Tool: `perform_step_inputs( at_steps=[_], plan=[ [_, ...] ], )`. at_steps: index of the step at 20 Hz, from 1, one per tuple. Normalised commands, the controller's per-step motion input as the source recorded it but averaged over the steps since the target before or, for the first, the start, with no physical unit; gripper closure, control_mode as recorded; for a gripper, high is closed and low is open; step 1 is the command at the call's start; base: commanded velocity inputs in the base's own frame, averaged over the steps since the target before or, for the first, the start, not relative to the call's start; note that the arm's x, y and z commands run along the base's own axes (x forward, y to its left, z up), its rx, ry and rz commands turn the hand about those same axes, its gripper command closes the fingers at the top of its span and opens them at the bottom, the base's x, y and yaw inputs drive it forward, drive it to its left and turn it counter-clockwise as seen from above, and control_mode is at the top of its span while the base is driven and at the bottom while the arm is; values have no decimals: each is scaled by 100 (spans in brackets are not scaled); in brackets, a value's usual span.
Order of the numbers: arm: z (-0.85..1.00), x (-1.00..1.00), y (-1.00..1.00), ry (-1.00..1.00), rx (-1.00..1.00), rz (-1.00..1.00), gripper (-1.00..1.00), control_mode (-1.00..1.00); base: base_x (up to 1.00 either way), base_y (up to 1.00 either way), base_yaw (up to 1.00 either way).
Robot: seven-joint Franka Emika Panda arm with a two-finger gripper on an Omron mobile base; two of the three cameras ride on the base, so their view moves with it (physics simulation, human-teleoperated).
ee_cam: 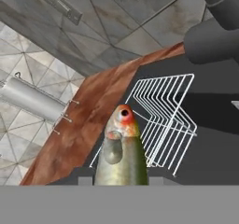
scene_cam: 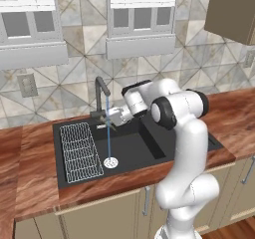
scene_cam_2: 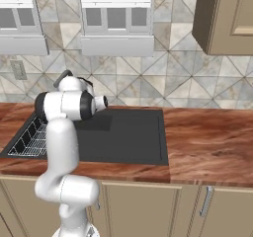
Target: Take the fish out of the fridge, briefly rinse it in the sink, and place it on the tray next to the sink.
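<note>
The gripper (scene_cam: 110, 119) was clamped on the fish (ee_cam: 122, 153), holding it over the back of the sink (scene_cam: 129, 151), just beside the faucet (scene_cam: 101, 90) and its thin stream of water (scene_cam: 108, 133). The wire rack (scene_cam: 79, 151) lay against the left sink wall; the basin floor to its right was open around the drain (scene_cam: 110, 162). Wooden counter (scene_cam_2: 207, 137) bordered the sink on all sides. The fish was slender and olive-green with a paler belly, its head reddish-orange with a dark eye.
</note>
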Motion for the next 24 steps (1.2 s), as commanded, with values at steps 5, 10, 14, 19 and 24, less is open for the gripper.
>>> perform_step_inputs(
  at_steps=[5,10,14,19,24],
  plan=[
    [0,0,21,-4,22,0,100,-100,0,0,0],
    [0,0,11,-5,8,0,100,-100,0,0,0],
    [0,-30,-1,-3,0,0,100,-100,0,0,0],
    [17,-100,-15,-18,9,-7,100,-100,0,0,0],
    [30,-88,-15,-17,9,-11,100,-100,0,0,0]
  ],
)
